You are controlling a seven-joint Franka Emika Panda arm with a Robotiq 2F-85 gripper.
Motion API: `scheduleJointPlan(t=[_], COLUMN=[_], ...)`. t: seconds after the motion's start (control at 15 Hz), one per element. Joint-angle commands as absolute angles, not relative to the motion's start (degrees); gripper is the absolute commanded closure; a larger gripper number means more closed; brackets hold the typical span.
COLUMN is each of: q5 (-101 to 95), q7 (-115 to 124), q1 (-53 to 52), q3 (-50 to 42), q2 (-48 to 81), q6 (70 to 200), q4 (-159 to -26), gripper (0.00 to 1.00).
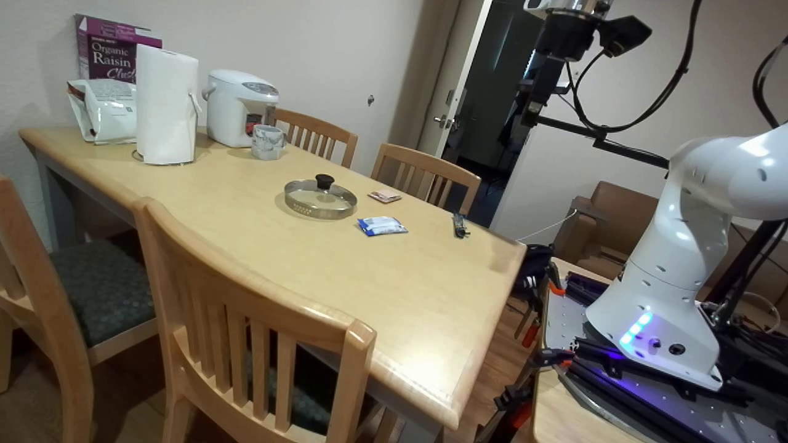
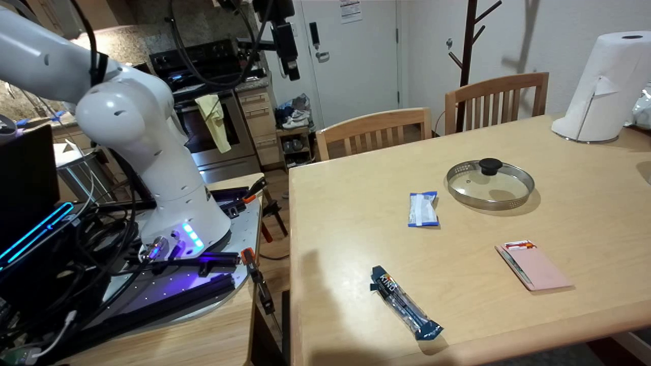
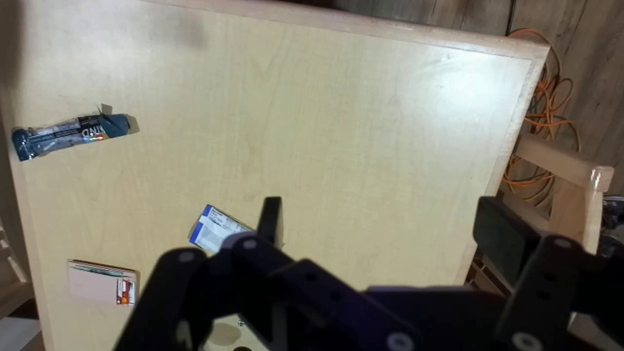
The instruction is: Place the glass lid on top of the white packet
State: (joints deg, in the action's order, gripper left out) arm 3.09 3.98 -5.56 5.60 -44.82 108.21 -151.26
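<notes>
The glass lid lies flat on the wooden table, its black knob up; it shows whole in both exterior views. In the wrist view, only a small part of the lid shows at the bottom edge behind the gripper. The white packet with blue ends lies flat beside the lid, apart from it. In the wrist view, a finger covers one end of the packet. My gripper is open and empty, high above the table; its fingers also show in both exterior views.
A dark snack bar and a pink card wallet lie near the packet. A paper towel roll, a white water boiler and a cup stand at the far end. Chairs line the table's edges.
</notes>
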Motion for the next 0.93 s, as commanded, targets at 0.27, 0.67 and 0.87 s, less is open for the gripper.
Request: scheduleJointPlan(t=[0.27,0.67,0.87], q5=[2.90,-0.57,-2.65], q7=[1.33,1.55,0.14], q1=[-5.03,-3.66,-3.63], q3=[3.35,3.59,3.40], q2=[-36.30,-27.70,-23.71], q6=[108.99,116.44,122.42], q4=[-146.00,-141.62,-140.97], gripper=[0.00,0.00,0.00])
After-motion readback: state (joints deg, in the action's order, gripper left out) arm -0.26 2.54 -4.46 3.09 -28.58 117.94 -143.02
